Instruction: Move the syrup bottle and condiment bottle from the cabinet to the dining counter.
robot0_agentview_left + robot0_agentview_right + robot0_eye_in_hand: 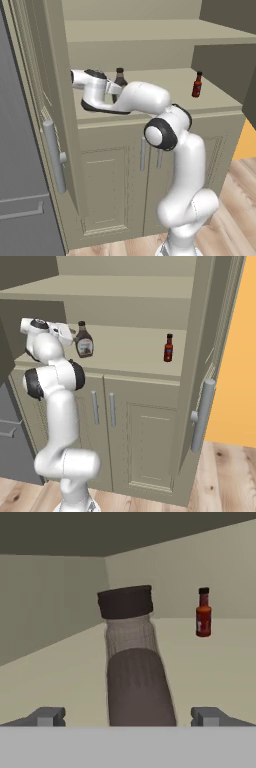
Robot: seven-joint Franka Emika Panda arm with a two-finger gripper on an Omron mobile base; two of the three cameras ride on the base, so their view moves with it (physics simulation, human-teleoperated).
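My gripper: jaws spread wide and empty, one fingertip low on the left of the hand view, the other low on the right, with the syrup bottle standing in the gap between them.
My hand, base views: reaching into the open middle bay of the cabinet at shelf height, just beside the syrup bottle on its left side in the right base view.
Contact: cannot tell whether either fingertip touches the bottle; no closure on it.
Syrup bottle: upright on the cabinet shelf, very close to my hand camera; dark cap on top, pale neck band under it, brown body below. In the right base view its pale front label faces outward. In the left base view my forearm covers its lower part.
Condiment bottle: small red bottle with black cap, upright on the same shelf, farther back and to the right of the syrup bottle, well apart from it and from my hand. Also at and.
Shelf surface: plain beige, both bottles standing on it.
Cabinet doors: upper door swung open, long silver bar handle visible; lower doors below the shelf closed.
Floor: light wood planks.
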